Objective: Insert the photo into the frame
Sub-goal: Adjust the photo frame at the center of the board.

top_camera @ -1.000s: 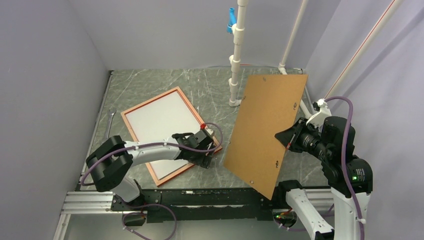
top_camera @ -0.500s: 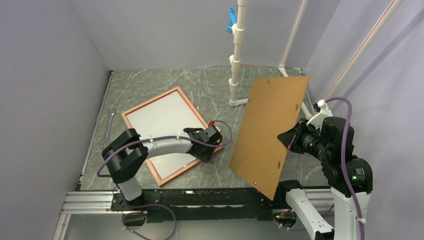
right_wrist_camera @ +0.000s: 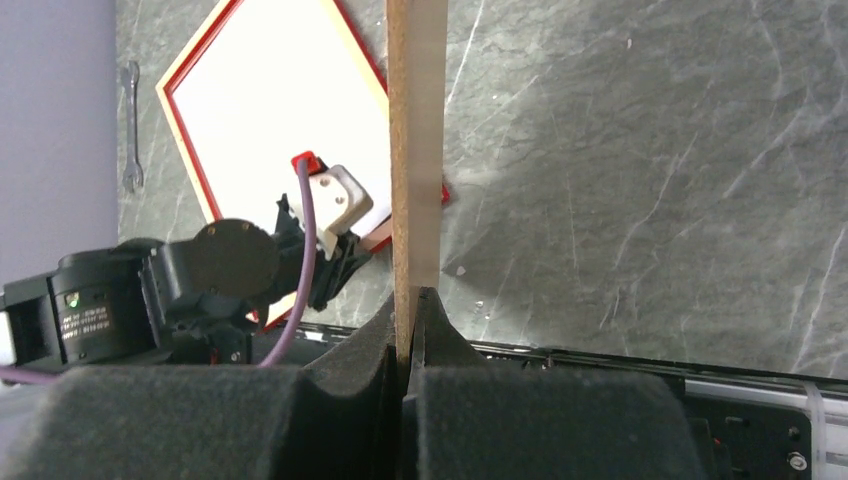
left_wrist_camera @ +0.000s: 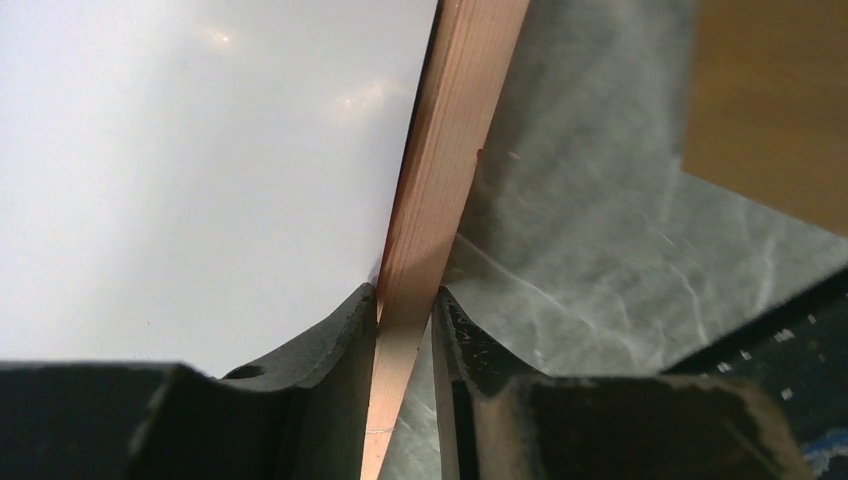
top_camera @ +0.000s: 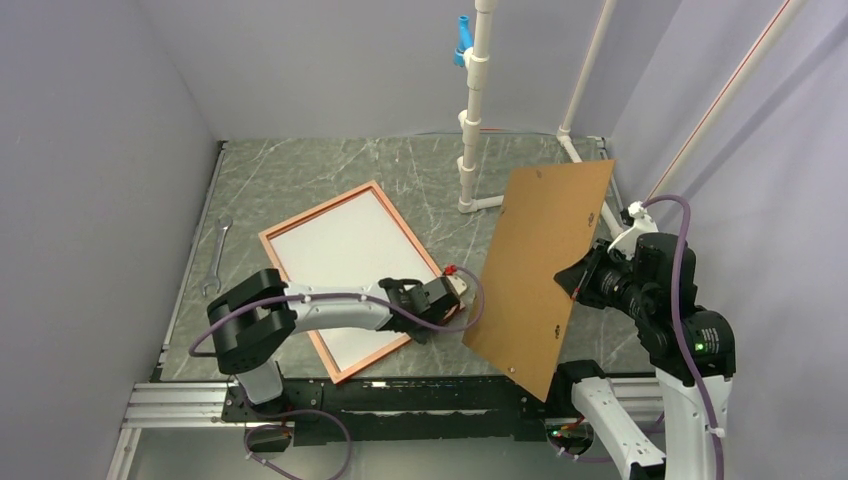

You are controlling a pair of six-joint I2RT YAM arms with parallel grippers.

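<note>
Beside the frame (top_camera: 318, 210) clamped in left jaws, right jaws grip a board (top_camera: 545, 270) hiding table (top_camera: 330, 165).

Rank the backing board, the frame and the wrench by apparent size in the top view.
1. backing board and frame: they look about alike; the board is held up nearer the camera, so no ranking between them.
2. wrench: by far the smallest.

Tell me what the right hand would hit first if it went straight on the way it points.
Probably the left hand, clamped on the frame's edge: the backing board in the right hand leads toward it. Depth is unclear.
</note>
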